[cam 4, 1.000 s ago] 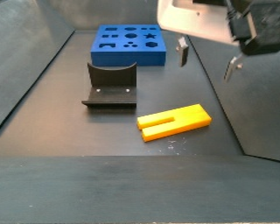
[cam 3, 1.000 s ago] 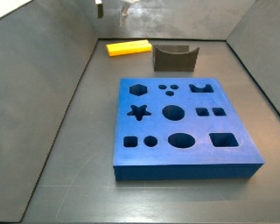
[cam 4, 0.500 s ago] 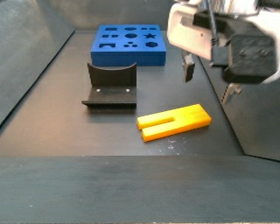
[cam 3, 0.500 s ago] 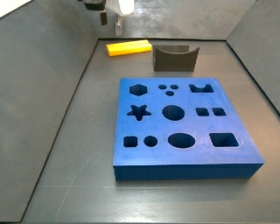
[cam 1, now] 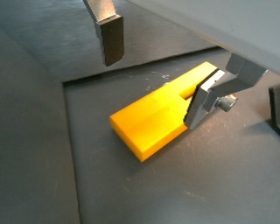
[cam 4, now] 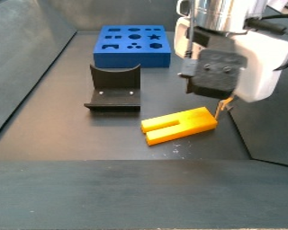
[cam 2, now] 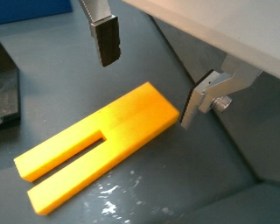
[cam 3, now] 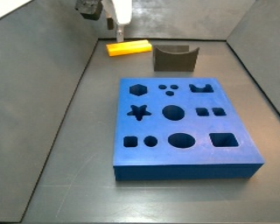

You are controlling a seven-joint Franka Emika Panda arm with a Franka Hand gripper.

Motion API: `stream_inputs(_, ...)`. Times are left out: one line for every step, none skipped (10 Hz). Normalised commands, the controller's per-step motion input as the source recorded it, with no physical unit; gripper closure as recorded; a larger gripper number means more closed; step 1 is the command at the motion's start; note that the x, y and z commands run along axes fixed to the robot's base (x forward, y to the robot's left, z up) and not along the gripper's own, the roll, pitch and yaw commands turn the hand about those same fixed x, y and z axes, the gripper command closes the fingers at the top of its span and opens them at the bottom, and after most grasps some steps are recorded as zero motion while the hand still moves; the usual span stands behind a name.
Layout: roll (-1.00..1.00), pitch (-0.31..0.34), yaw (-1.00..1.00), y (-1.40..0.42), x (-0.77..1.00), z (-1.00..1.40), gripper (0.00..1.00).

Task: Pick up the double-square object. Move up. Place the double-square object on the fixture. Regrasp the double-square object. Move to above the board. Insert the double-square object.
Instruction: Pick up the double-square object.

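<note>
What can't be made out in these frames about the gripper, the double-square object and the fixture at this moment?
- Gripper: open over the double-square object; whether a finger touches the bar is unclear in both wrist views.
- Fixture: cut off by the frame edge in both wrist views.
- In a side view, the gripper is cropped, its fingers too small to read.

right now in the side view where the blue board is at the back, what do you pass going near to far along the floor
Double-square object, lying flat nearest the camera, with the open end effector hanging over its far end → fixture → board at the back.
</note>
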Motion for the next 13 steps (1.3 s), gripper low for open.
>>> stream_inputs(-0.07, -0.084, -0.54, 0.12, 0.01, -0.85, 0.00)
stream_inputs(-0.06, -0.081, -0.57, 0.06, 0.00, -0.87, 0.00)
stream_inputs(-0.02, -0.096, -0.57, 0.00, 0.06, -0.91, 0.00)
stream_inputs(0.00, -0.114, -0.55, 0.00, 0.12, -0.91, 0.00)
stream_inputs(0.00, -0.117, -0.53, 0.00, 0.16, -0.91, 0.00)
stream_inputs(0.00, -0.103, -0.47, 0.00, 0.20, -0.95, 0.00)
stream_inputs(0.00, -0.060, -0.35, 0.03, 0.31, -1.00, 0.00)
stream_inputs(0.00, -0.036, -0.30, 0.07, 0.33, -1.00, 0.00)
stream_inputs(0.00, -0.020, -0.31, 0.00, 0.34, -1.00, 0.00)
stream_inputs(0.00, -0.011, -0.33, 0.00, 0.33, -1.00, 0.00)
stream_inputs(0.01, -0.011, -0.36, 0.00, 0.29, -1.00, 0.00)
stream_inputs(0.01, -0.011, -0.38, 0.00, 0.26, -1.00, 0.00)
stream_inputs(0.01, -0.006, -0.31, 0.00, 0.15, -1.00, 0.00)
